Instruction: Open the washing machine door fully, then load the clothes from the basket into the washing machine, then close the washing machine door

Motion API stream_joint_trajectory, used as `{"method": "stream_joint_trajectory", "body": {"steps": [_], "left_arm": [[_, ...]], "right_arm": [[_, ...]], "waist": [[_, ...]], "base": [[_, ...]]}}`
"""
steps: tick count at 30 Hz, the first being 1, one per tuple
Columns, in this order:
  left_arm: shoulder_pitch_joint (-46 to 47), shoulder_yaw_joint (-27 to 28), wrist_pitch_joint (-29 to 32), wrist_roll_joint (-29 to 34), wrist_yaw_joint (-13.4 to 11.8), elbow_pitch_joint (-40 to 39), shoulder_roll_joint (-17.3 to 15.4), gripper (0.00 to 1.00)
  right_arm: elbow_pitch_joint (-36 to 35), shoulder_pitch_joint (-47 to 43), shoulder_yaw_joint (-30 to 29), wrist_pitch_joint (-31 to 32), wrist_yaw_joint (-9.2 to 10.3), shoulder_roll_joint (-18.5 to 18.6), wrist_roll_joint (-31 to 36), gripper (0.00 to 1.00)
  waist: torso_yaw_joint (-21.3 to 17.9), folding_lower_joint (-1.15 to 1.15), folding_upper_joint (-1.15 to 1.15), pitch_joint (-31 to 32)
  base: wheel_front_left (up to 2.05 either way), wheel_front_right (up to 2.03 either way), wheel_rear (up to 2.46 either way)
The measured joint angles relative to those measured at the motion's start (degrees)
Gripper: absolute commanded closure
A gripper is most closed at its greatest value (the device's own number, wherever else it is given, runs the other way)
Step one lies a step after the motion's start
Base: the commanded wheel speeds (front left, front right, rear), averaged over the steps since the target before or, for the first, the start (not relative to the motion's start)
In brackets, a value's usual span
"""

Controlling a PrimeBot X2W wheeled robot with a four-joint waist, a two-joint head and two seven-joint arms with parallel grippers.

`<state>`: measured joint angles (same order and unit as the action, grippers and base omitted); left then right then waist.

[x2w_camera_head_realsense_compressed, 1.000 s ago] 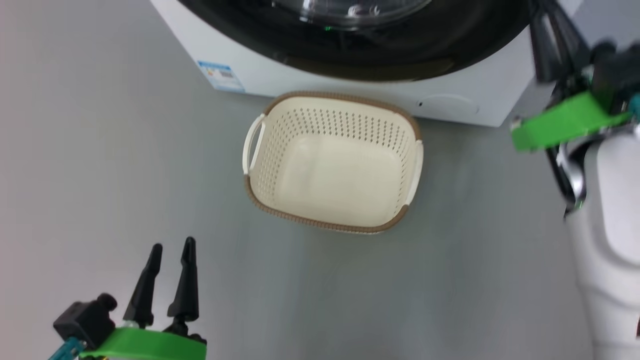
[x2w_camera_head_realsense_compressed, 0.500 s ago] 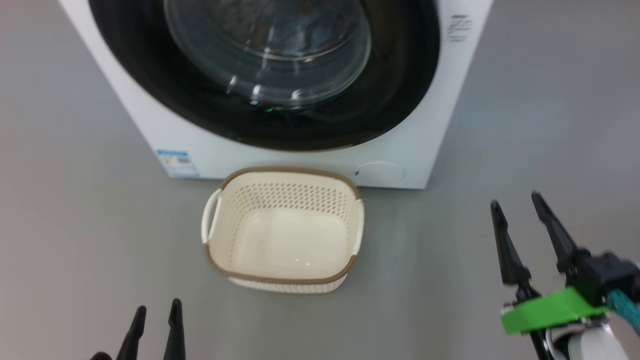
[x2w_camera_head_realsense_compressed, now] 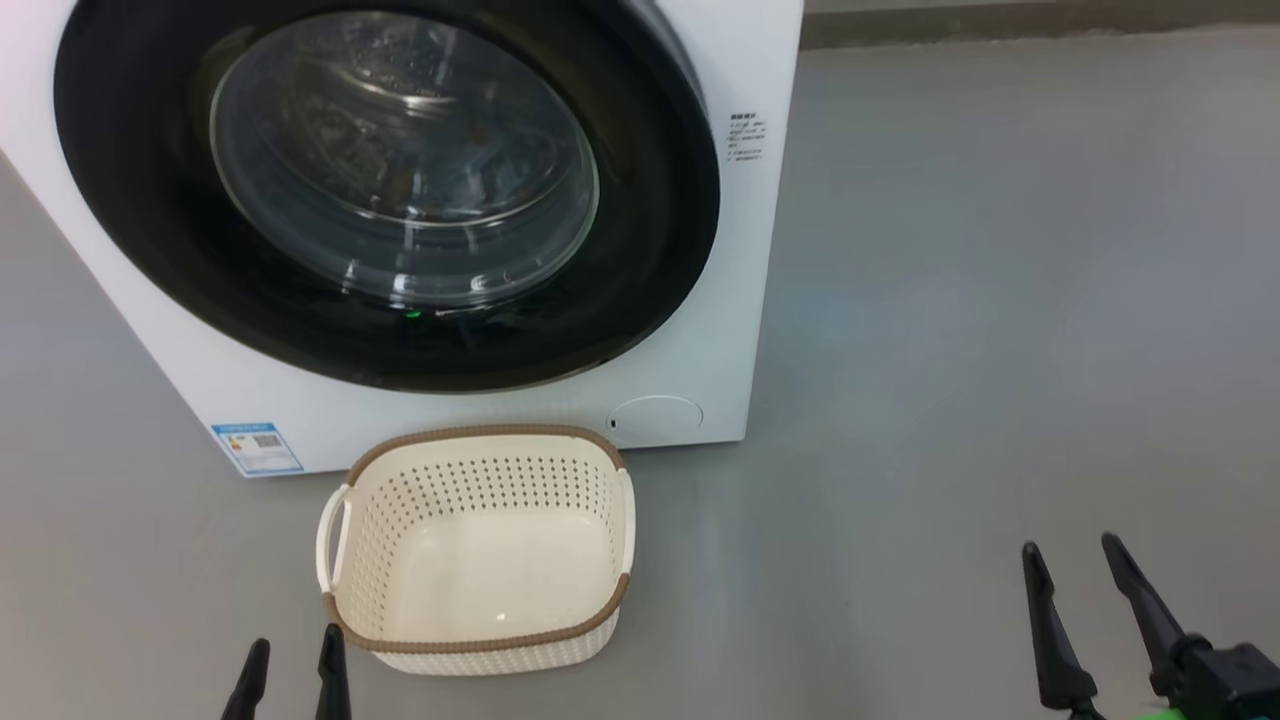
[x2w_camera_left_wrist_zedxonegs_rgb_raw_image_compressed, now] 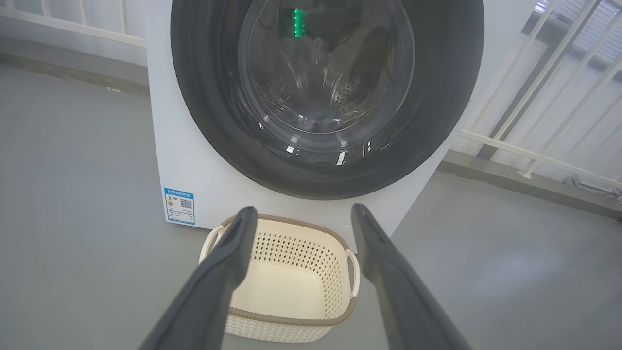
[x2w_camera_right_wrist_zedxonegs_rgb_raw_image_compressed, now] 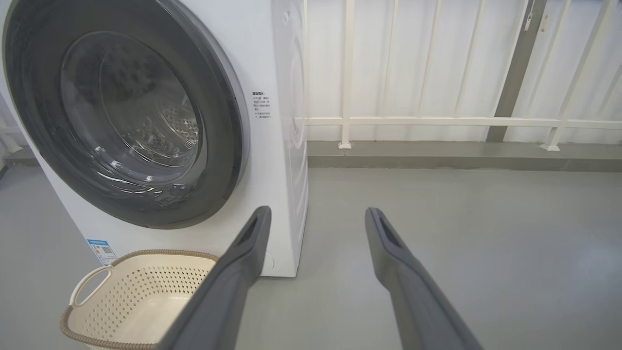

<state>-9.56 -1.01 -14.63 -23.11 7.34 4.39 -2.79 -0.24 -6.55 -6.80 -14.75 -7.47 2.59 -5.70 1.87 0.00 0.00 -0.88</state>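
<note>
The door (x2w_camera_head_realsense_compressed: 640, 200) is shut on the washer (x2w_camera_head_realsense_compressed: 720, 330) at far left, the basket (x2w_camera_head_realsense_compressed: 480, 432) on the floor (x2w_camera_head_realsense_compressed: 950, 350) just in front, the left pincer (x2w_camera_head_realsense_compressed: 294, 640) spread and empty just near the basket's left corner, the right pincer (x2w_camera_head_realsense_compressed: 1070, 545) likewise spread and empty, well apart to the right.

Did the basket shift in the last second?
No. The basket still sits by the washing machine, between its blue label and round flap; the camera moved instead.
</note>
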Motion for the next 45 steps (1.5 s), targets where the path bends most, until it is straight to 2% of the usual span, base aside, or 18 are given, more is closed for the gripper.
{"method": "stream_joint_trajectory", "body": {"steps": [12,35,36,45], "left_arm": [[-1.17,1.32,0.0,1.36,0.0,0.46,0.07,0.0],[-1.21,2.31,0.0,2.15,0.0,0.7,0.08,0.0],[-1.2,2.35,0.01,2.13,-0.01,0.82,0.11,1.0],[-1.21,1.42,0.51,0.48,-0.02,5.05,1.54,1.0]], "right_arm": [[2.34,-1.92,-1.03,0.01,0.0,-0.42,0.3,0.0],[2.34,-1.85,0.1,0.01,0.0,-0.43,0.03,0.0],[2.47,-1.86,0.15,0.01,0.0,-0.46,0.03,1.0],[7.49,-1.94,0.41,0.6,0.0,-0.92,-1.6,1.0]], "waist": [[1.03,0.0,0.0,1.79],[1.95,0.0,0.0,2.08],[1.95,0.0,0.0,2.08],[1.86,0.0,0.0,2.06]], "base": [[0.0,0.0,0.0],[0.0,0.0,0.0],[0.0,0.0,0.0],[0.0,0.0,0.0]]}}
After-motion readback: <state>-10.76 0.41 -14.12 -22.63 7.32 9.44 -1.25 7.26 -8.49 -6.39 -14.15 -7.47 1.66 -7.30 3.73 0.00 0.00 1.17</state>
